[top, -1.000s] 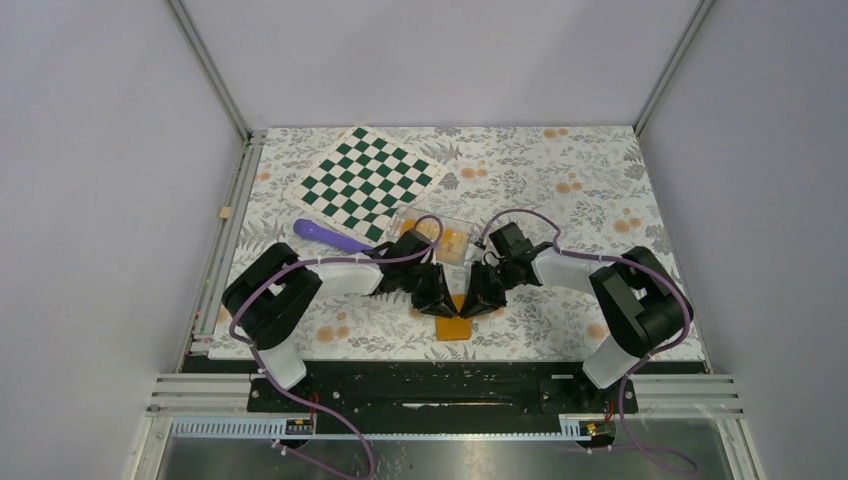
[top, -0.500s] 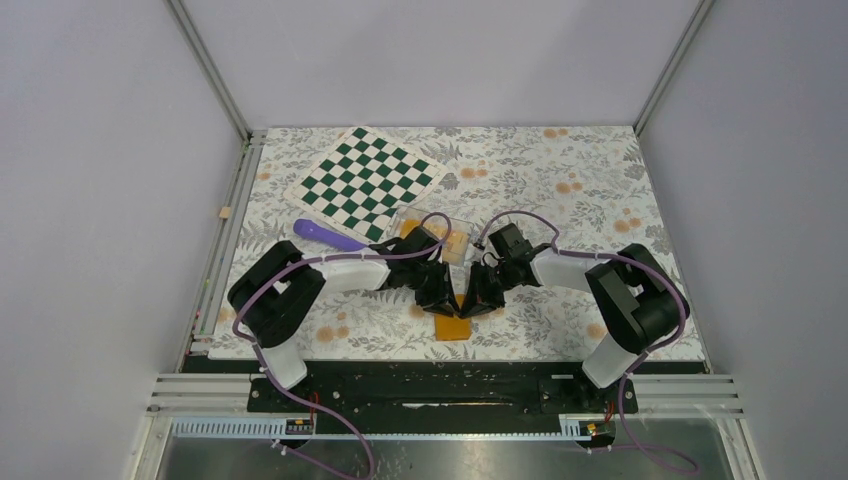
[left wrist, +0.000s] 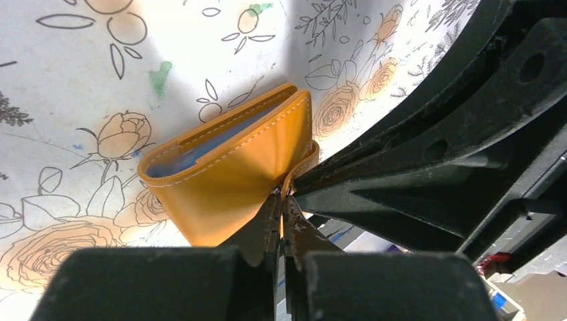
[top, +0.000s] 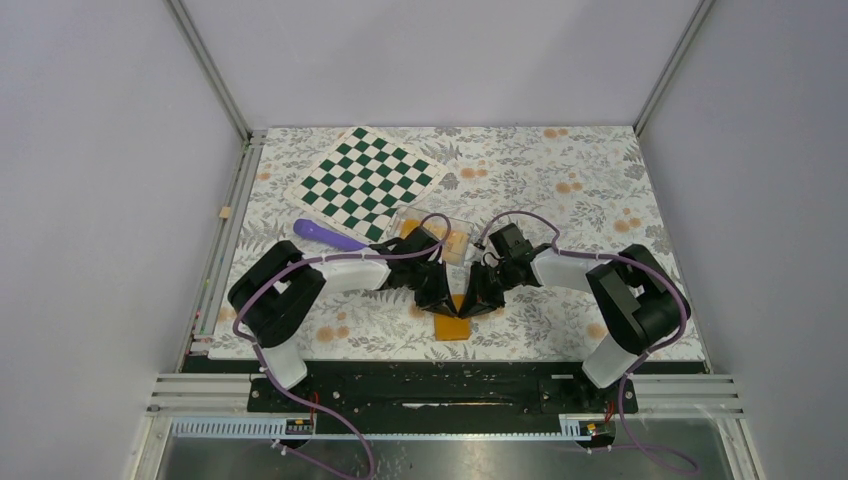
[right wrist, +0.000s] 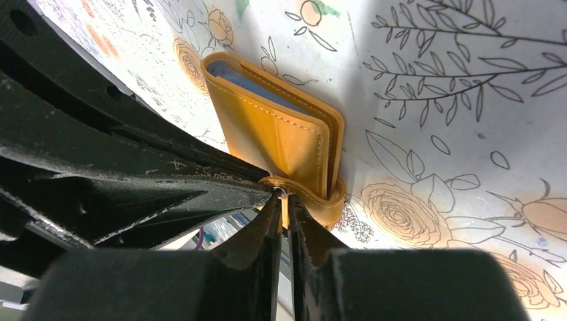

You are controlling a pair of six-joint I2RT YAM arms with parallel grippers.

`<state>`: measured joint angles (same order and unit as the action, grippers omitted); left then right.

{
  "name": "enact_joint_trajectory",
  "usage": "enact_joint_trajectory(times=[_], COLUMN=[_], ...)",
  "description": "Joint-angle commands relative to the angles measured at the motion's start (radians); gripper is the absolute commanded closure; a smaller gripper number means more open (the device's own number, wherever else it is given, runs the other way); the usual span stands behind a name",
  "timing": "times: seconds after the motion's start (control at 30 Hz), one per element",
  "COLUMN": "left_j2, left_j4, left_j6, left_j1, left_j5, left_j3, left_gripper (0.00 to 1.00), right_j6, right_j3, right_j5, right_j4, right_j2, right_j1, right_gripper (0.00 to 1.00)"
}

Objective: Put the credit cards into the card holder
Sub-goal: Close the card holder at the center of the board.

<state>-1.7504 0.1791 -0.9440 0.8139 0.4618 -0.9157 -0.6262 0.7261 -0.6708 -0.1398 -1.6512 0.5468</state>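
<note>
Left pincer (left wrist: pixel 282 196), right pincer (right wrist: pixel 285 195): 2 on 1 card holder (left wrist: pixel 227 175).

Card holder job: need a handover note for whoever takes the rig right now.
Left gripper: shut, pinching the card holder by its strap.
Right gripper: shut on the same strap, from the opposite side.
Holder: folded, lying on the table between the arms, near the front edge.
Done: both grips set; holder not yet opened.
Left: open it, fetch the cards, insert them. No credit cards clearly visible in these views.
</note>
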Motion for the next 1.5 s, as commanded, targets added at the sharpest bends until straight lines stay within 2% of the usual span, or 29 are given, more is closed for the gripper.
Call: enact_joint_trajectory(times=[0.0,0.07,0.2,0.6,0.77,0.93,1.03,1.23,1.33,1.47], left_j2=[0.010,0.007,0.006,-0.003,-0.006,-0.002,-0.005,-0.006,0.000,0.015], left_j4=[0.103,0.146,0.192,0.197,0.172,0.084,0.059,0.106,0.149,0.178], left_j6=[0.068,0.089,0.109,0.111,0.100,0.057,0.045,0.065,0.084,0.098], left_j1=[0.015,0.021,0.032,0.043,0.043,0.043,0.042,0.043,0.044,0.042], left_j5=[-0.050,-0.062,-0.087,-0.095,-0.095,-0.066,-0.062,-0.094,-0.119,-0.129], left_j3=[-0.081,-0.103,-0.130,-0.128,-0.118,-0.075,-0.056,-0.061,-0.078,-0.090], left_gripper=[1.00,0.99,0.92,0.86,0.89,0.84,0.85,1.00,1.00,0.92], right_j6=[0.012,0.016,0.028,0.062,0.065,0.061,0.058,0.055,0.055,0.059], right_j3=[0.042,0.053,0.071,0.056,0.057,0.067,0.072,0.074,0.079,0.086], right_j5=[0.018,0.025,0.038,0.051,0.049,0.055,0.062,0.067,0.077,0.080], right_j4=[-0.028,-0.043,-0.065,-0.082,-0.079,-0.078,-0.079,-0.081,-0.090,-0.097], right_j2=[0.045,0.054,0.061,0.009,-0.009,-0.023,-0.028,-0.023,-0.012,-0.015], right_j1=[0.005,0.005,0.005,0.005,0.011,0.026,0.036,0.039,0.038,0.038], right_gripper=[0.84,0.83,0.82,0.85,0.86,0.86,0.86,0.87,0.86,0.86])
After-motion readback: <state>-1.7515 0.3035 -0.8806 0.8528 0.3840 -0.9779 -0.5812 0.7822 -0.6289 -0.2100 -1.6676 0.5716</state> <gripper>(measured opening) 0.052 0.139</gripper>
